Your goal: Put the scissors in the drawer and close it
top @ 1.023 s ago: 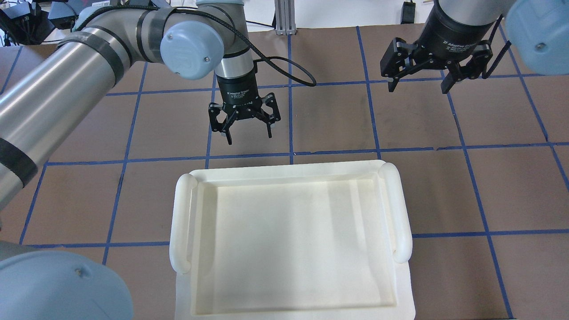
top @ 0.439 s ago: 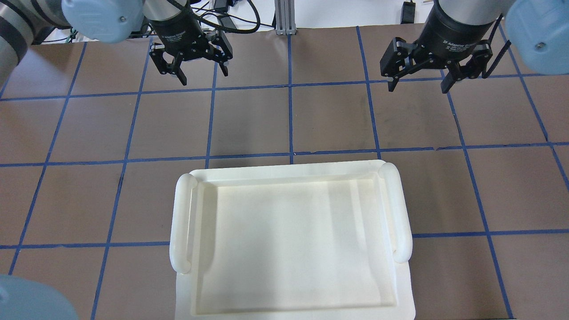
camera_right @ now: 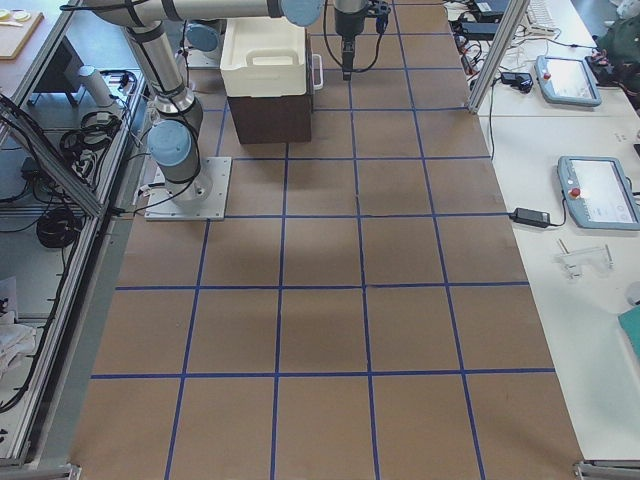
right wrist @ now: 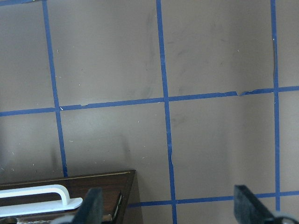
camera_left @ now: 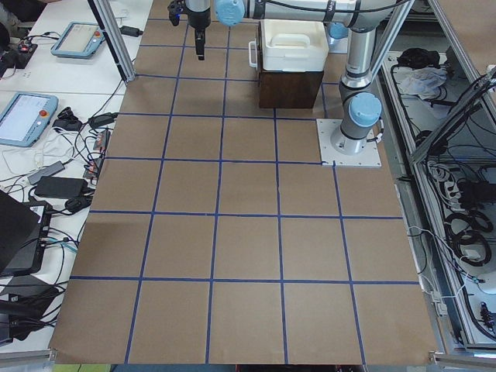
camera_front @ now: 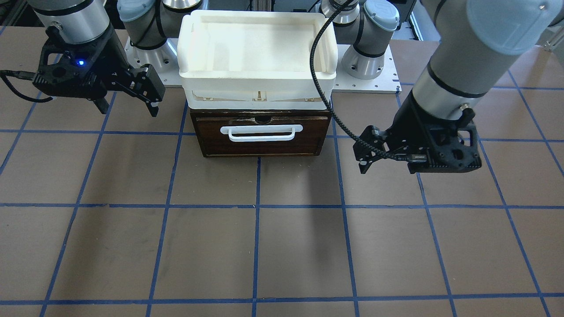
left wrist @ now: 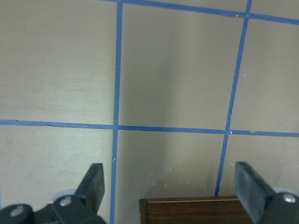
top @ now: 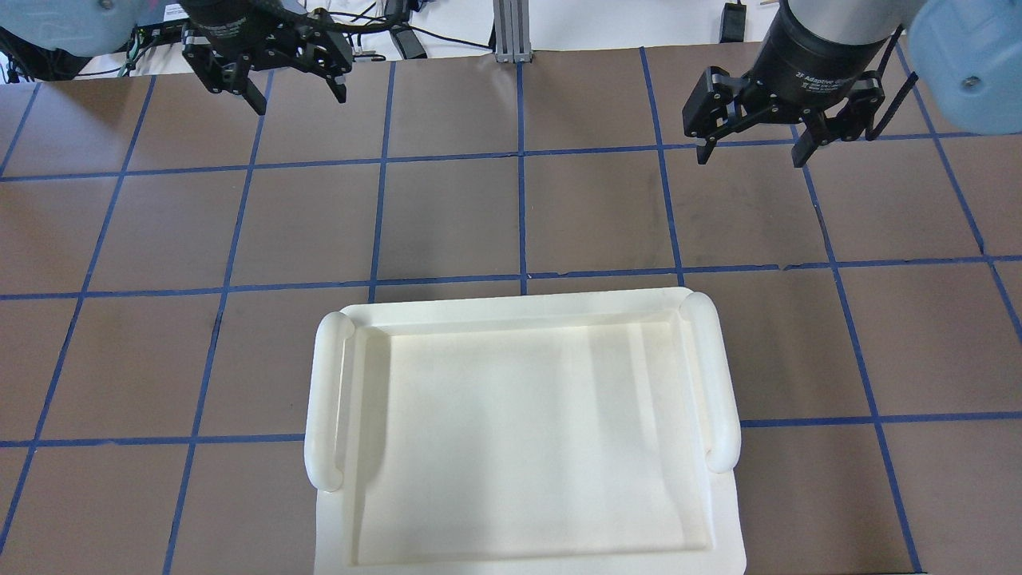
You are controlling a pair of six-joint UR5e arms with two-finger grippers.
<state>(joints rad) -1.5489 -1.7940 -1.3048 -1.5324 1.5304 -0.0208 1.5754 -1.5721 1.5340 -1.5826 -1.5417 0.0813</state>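
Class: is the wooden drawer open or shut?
Shut. The drawer front sits flush beneath the white tray, and no pale interior shows.

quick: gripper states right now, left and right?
Left gripper: open, holding nothing.
Right gripper: open, holding nothing.

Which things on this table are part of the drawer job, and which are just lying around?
For the job: drawer, looks shut; left pincer and right pincer, both open and empty. No scissors show in any view.
Just lying about: white tray on top of the drawer unit; control pendants on the side bench.
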